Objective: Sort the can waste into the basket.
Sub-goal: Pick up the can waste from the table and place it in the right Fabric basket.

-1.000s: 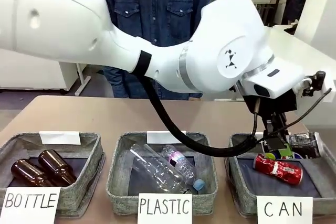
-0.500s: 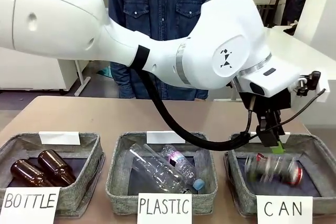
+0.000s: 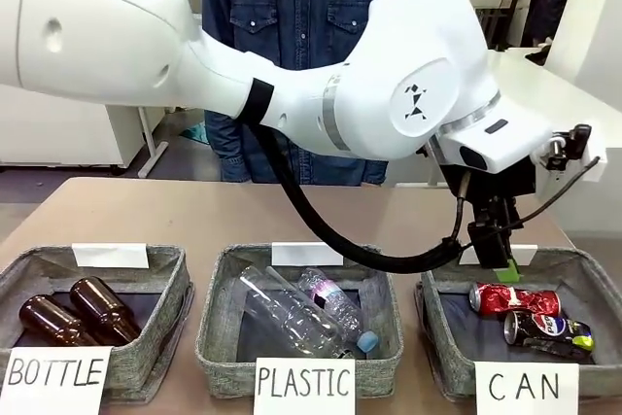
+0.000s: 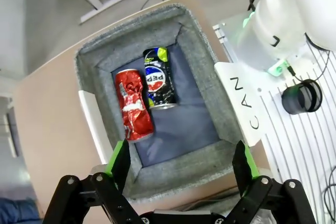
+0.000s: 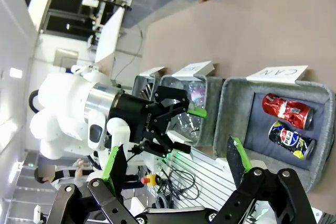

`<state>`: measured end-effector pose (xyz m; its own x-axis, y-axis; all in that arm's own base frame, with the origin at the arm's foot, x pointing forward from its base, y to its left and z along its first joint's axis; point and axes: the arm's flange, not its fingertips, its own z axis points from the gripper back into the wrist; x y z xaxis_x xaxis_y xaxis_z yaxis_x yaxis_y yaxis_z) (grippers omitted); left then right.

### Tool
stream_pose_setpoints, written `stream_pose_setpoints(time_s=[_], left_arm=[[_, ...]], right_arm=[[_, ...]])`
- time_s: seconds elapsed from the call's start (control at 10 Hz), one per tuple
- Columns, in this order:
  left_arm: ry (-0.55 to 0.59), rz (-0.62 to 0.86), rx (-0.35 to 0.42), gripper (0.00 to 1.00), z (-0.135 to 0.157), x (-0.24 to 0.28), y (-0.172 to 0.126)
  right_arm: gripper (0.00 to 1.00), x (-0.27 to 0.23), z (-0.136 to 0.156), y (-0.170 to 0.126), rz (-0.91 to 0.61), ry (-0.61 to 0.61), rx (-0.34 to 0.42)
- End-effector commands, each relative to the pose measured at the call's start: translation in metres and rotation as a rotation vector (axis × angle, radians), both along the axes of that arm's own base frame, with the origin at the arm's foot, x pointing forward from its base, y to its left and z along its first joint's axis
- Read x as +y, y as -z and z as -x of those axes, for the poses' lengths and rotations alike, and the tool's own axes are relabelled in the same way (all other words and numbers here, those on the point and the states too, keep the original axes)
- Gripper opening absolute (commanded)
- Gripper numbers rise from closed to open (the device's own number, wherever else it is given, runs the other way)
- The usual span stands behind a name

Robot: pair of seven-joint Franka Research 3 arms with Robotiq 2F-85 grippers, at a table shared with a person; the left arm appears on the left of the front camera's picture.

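The grey CAN basket (image 3: 439,323) stands at the table's right end behind its lettered card (image 3: 526,388). Two cans lie inside it side by side: a dented red can (image 3: 513,298) and a dark can (image 3: 547,328) with coloured print. My left gripper (image 3: 501,259) hangs just above the basket's back rim, open and empty. From the left wrist view, the red can (image 4: 134,106) and dark can (image 4: 159,77) rest on the dark base of the basket (image 4: 89,72), beyond my left gripper (image 4: 181,156). My right gripper (image 5: 176,153) is open and empty, far from the basket (image 5: 231,108).
A PLASTIC basket (image 3: 216,323) holds clear bottles in the middle. A BOTTLE basket (image 3: 175,289) with two brown bottles is at the left. A person in a denim shirt (image 3: 292,7) stands across the table. My left arm and its black cable (image 3: 321,235) span the middle.
My left gripper opened and let go of the dark can, which dropped into the CAN basket and settled beside the red can. The gripper rose slightly.
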<state>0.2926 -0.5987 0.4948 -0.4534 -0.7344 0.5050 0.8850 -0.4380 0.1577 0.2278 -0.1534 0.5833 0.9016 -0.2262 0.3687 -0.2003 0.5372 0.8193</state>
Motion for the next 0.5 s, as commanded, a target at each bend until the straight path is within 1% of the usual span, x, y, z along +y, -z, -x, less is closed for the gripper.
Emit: stream_pose_setpoints(time_s=[0.0,0.1,0.2,0.3,0.4], left_arm=[[-0.033,-0.008,0.026,1.0,0.004,0.016,-0.004],[0.007,-0.073,0.093,0.96,0.005,0.034,-0.009],[-0.001,-0.117,0.09,0.96,0.006,0.069,-0.017],[-0.042,-0.138,0.107,0.96,0.005,0.122,-0.028],[-0.124,-0.152,0.131,0.96,-0.001,0.172,-0.038]], right_arm=[[1.0,0.0,0.0,0.0,0.0,0.0,0.0],[1.0,0.003,-0.001,0.003,-0.013,-0.05,0.016],[1.0,0.007,-0.01,0.01,-0.018,-0.091,0.04],[1.0,0.017,-0.03,0.017,-0.039,-0.123,0.054],[1.0,0.031,-0.051,0.02,-0.052,-0.168,0.059]])
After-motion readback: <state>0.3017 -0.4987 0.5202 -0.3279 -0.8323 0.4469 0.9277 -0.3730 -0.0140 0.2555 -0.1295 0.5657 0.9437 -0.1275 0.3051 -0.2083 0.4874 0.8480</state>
